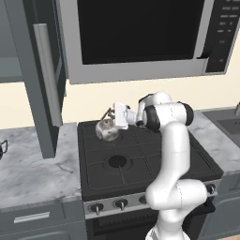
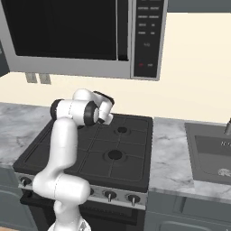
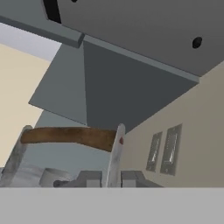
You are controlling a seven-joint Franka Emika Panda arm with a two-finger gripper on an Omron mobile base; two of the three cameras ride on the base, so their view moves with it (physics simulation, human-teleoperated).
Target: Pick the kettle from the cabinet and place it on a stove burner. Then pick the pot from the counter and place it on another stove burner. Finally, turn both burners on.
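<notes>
The silver kettle (image 1: 107, 130) is at the rear left burner of the black cooktop (image 1: 140, 159), on the grate or just above it; I cannot tell which. My gripper (image 1: 114, 117) reaches in from the right and is shut on the kettle's handle. In the hand view the brown handle bar (image 3: 70, 135) runs across, and one of its silver uprights stands between my fingertips (image 3: 89, 179). The front left burner (image 1: 117, 161) is bare. The cabinet door (image 1: 44, 70) hangs open over the marble counter (image 1: 33, 168). A small dark curved piece (image 1: 2, 149) sits at the counter's left edge, cut off.
A large microwave (image 1: 136, 37) hangs low over the stove. Knobs (image 1: 121, 204) line the stove's front. Two right burners (image 2: 115, 154) are bare. A sink (image 2: 212, 153) lies in the counter to the right.
</notes>
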